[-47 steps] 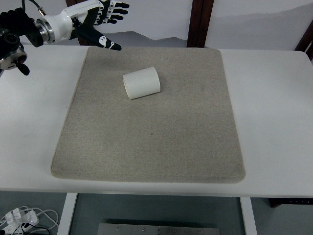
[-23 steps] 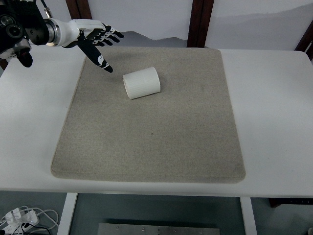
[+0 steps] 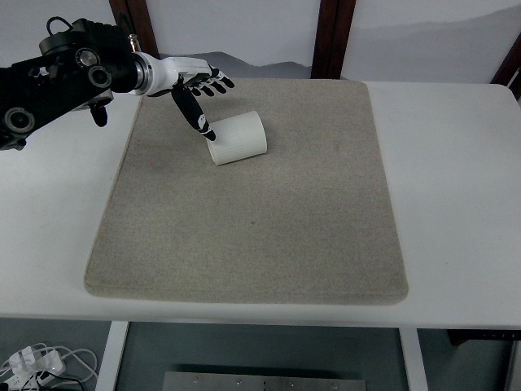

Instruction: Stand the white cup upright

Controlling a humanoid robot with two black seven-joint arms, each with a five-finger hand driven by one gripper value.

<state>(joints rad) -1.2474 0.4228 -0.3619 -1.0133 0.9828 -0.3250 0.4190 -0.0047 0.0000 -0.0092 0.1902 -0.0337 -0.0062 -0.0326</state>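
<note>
The black-and-white left robot hand (image 3: pixel 194 88) has moved closer, fingers spread wide (holding nothing), its thumb reaching the cup. The ribbed white cup (image 3: pixel 236 138) lies sideways on the grey felt mat (image 3: pixel 260 228).

Bright, even light; soft shadows, sharp focus

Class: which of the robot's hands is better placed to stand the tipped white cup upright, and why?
Left. The left hand, fingers spread, hovers at the ribbed white cup lying on its side on the grey felt mat; no right hand shows.
</note>
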